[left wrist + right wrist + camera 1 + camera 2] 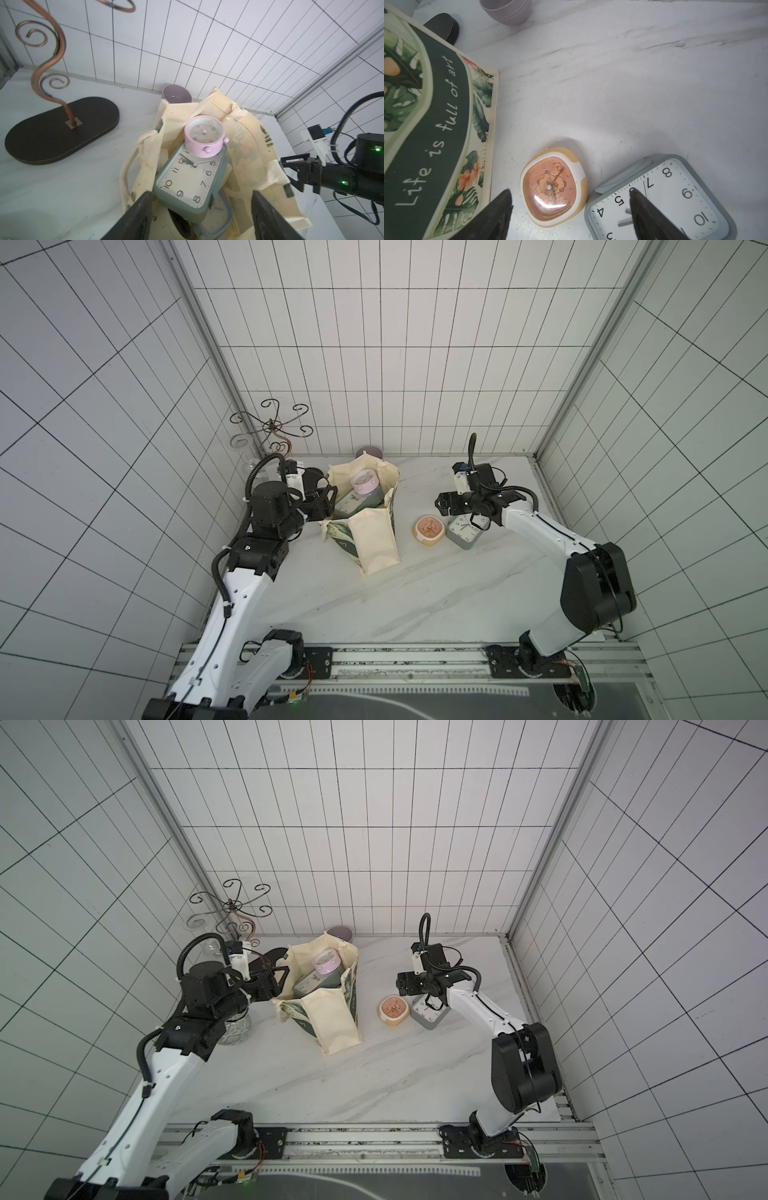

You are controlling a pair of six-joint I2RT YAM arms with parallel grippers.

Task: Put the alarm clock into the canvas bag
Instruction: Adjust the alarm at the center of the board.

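Clocks [187, 180] inside canvas bag [245, 133]

Scrolled metal stand [52, 133], lilac bowl [176, 97], patterned glass jar [237, 1032], white marble tabletop [374, 605]

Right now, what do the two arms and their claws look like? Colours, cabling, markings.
The left arm and right arm have white link shells with black joint housings. Black ribbed cable conduit loops at each wrist, beside a white camera mount. The left claw and right claw have black tapered fingers. Green lights glow on the right wrist.
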